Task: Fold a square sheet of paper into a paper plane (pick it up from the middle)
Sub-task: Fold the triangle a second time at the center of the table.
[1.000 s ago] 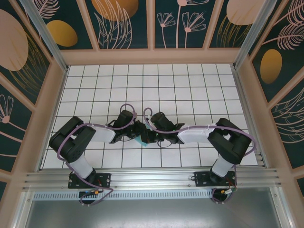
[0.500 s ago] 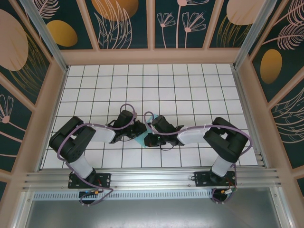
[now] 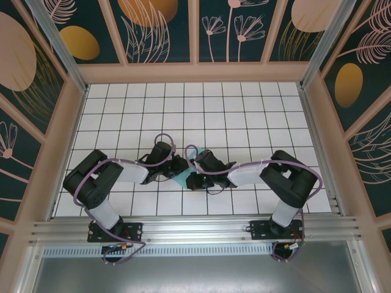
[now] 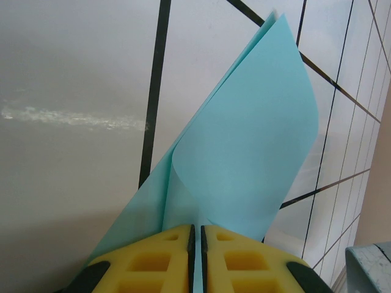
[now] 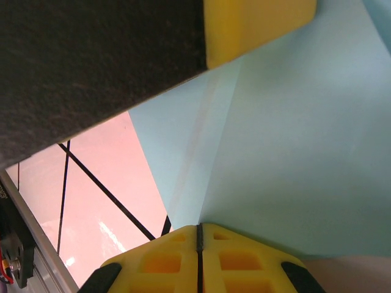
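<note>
**A:** Where is the square sheet of paper (image 3: 182, 177)?

**B:** It is between the two wrists, low over the near-middle tiles of the worktop (image 3: 244, 110). Whether it touches the tiles cannot be told. It is doubled over, with a soft curl.

**A:** And the grip?

**B:** The left fingers (image 4: 183, 244) are pressed almost together, with the sheet pinched in the slit. The right fingers (image 5: 183, 250) are closed the same way on another part of it.

**A:** How will it handle?

**B:** Probably very light, thin and limp. It curls where unsupported, would tear or crumple if the arms pulled apart, and might slip from the pads. The best hold looks to be at an edge or along a crease, close to the fold being made, with both holds moving together.
</note>
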You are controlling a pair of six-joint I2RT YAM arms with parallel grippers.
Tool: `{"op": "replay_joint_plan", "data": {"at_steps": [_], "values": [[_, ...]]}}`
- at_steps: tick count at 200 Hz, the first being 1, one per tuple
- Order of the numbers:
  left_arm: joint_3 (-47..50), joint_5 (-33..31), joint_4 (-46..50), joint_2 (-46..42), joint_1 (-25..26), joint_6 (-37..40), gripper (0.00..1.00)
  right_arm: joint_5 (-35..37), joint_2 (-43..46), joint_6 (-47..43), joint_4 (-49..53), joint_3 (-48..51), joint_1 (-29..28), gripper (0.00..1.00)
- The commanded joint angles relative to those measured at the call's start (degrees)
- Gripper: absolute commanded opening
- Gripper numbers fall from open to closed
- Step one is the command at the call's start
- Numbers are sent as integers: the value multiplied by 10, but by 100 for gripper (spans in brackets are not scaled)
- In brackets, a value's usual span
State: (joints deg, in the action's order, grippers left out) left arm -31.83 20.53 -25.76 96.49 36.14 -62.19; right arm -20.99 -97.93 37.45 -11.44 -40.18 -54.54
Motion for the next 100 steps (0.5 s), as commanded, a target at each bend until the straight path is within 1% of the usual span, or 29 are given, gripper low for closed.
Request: {"op": "replay_joint_plan", "data": {"at_steps": [1, 63, 100], "values": [[-4, -12, 19, 7, 1, 13, 14, -12, -23, -18, 39, 13, -12, 10], [-5, -14, 21, 8, 2, 10, 14, -6, -3, -29, 64, 17, -15, 10], [-3, -11, 20, 9, 2, 13, 14, 10, 27, -28, 76, -7, -15, 11]]}}
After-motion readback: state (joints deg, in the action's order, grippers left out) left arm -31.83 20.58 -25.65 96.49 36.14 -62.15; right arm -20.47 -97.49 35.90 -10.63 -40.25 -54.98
